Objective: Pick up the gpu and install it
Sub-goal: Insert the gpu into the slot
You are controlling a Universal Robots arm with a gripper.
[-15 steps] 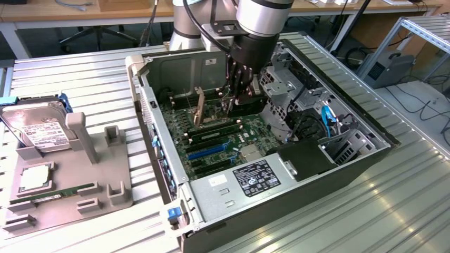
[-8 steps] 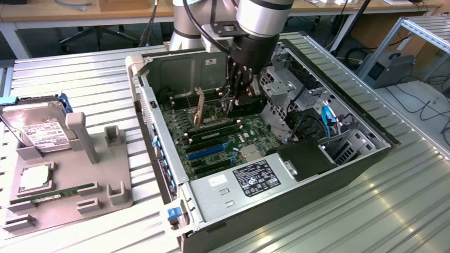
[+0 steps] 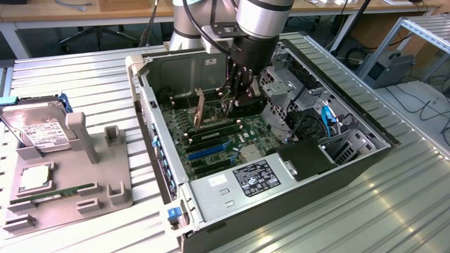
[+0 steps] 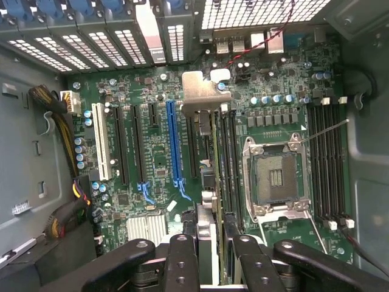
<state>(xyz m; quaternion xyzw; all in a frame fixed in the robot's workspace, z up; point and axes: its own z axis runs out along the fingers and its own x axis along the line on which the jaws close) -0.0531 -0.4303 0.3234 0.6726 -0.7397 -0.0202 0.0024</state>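
Inside the open grey desktop computer case (image 3: 295,195), lying on its side on the ribbed metal table (image 3: 393,211), the black multi-fingered gripper (image 3: 235,97) reaches down over the green motherboard (image 3: 211,142) and is clamped on the thin gpu card (image 3: 199,108) — brownish circuit-board back, held upright on its edge, its lower edge still above the board's expansion slots. In the wrist view the gripper (image 4: 206,243) has its black fingers (image 4: 182,261) closed on either side of the card (image 4: 209,182), which is seen edge-on with its silvery metal end bracket (image 4: 203,91) bent over near the case's rear slot covers; it stands between the long blue expansion slot (image 4: 174,146) and the empty silver CPU socket (image 4: 276,176). The card is not yet seated. At the exterior view's left, a grey holder tray (image 3: 70,184) carries a boxy silver hard drive with a white label (image 3: 39,132) and a narrow green memory stick (image 3: 52,194).
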